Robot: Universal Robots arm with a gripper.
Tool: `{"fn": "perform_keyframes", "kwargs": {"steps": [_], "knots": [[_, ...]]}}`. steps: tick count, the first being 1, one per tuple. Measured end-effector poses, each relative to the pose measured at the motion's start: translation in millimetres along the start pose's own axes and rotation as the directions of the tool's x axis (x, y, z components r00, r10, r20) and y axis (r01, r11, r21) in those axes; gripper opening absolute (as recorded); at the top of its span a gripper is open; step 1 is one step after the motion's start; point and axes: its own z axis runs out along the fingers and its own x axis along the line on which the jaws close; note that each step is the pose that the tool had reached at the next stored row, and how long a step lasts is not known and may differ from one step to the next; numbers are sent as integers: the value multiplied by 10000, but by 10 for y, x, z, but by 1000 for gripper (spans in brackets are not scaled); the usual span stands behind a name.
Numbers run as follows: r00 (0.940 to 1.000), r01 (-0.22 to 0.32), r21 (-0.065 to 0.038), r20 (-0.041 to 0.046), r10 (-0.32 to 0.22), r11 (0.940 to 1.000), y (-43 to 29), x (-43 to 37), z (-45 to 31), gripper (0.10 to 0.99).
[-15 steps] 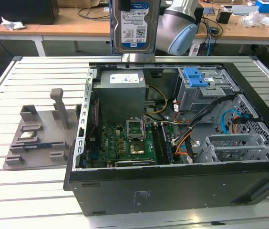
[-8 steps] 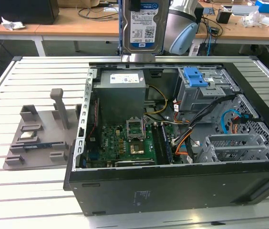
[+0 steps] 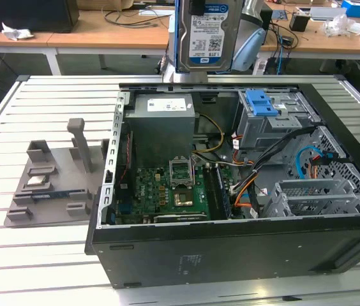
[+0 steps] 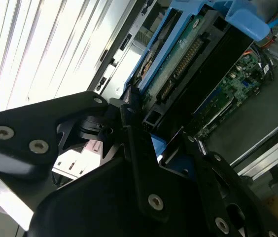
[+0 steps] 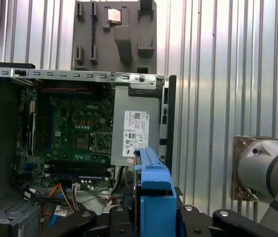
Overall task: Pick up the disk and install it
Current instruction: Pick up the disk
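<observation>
Gripper was clamped on the blue-framed disk, which hung upright at the top centre of the exterior view, above the open computer case. The pick looked done and the carry was in hand, with the disk not yet installed. Seating it would likely call for squaring the carrier with the grey drive cage, centre right.

The arm holds the hand high, fingers clamped on both sides of the upright disk.
</observation>
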Motion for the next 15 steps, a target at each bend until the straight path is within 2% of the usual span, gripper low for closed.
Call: {"fn": "perform_keyframes", "kwargs": {"steps": [2, 4, 6, 15], "knots": [[10000, 0, 1, 1, 0, 10000, -90, 4, -4, 369], [10000, -1, 1, 1, 1, 10000, -140, 7, -6, 369], [10000, -1, 1, 1, 1, 10000, -233, 11, -10, 369], [10000, -1, 0, 1, 1, 10000, -497, 23, -22, 369]]}}
